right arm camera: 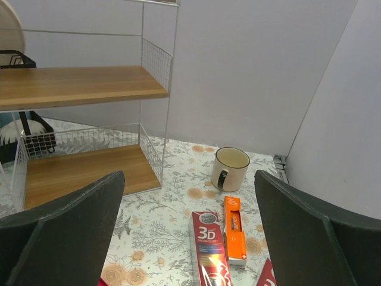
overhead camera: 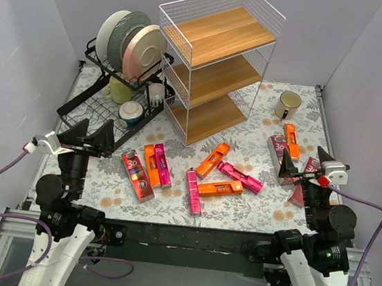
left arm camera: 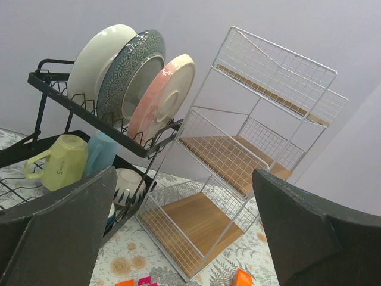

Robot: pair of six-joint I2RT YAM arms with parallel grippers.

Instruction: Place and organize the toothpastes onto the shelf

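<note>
The shelf (overhead camera: 215,62) is a white wire rack with three wooden boards, standing at the back centre, and nothing lies on the boards that show. Several toothpastes lie loose on the floral table: a dark red one (overhead camera: 137,174), an orange one (overhead camera: 152,163) and a pink one (overhead camera: 162,164) side by side left of centre. Orange (overhead camera: 213,160) and pink (overhead camera: 240,177) cartons lie mid-table. At the right lie a dark red carton (right arm camera: 208,247) and an orange one (right arm camera: 234,229). My left gripper (overhead camera: 92,138) and right gripper (overhead camera: 306,168) hover open near the front corners, holding nothing. The left wrist view faces the shelf (left arm camera: 226,161).
A black wire dish rack (overhead camera: 118,85) with three upright plates, mugs and a bowl stands left of the shelf, almost touching it. A cream mug (overhead camera: 288,104) sits at the back right. Grey walls close in the table on the left, right and back.
</note>
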